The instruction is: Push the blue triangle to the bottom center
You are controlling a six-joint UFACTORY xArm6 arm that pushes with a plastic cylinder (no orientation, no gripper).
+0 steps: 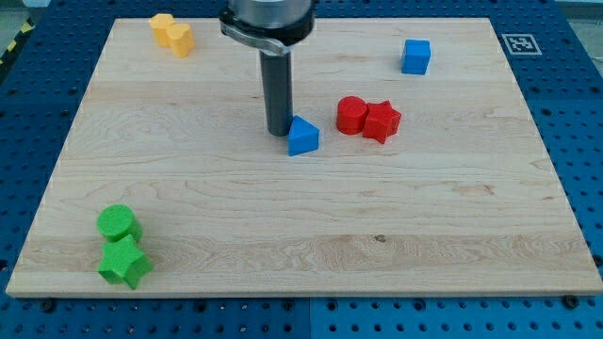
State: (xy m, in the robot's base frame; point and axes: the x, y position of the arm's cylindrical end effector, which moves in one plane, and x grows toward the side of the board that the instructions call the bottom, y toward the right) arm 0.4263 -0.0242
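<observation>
A black-and-white square marker (pixel 521 43) sits at the surface's (pixel 311 235) 1 o'clock corner; no readable writing. The blue triangle (pixel 302 137) is a small solid wedge, just above surface centre, with red blocks (pixel 368 119) at its 3 o'clock. My tip (pixel 279 131), a plain rod with no jaws, touches the triangle's 9 o'clock side.

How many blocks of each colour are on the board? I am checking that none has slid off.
Blue: 2, the triangle and the cube
Red: 2, the cylinder and the star
Green: 2, the cylinder and the star
Yellow: 2, a touching pair
Total: 8
</observation>
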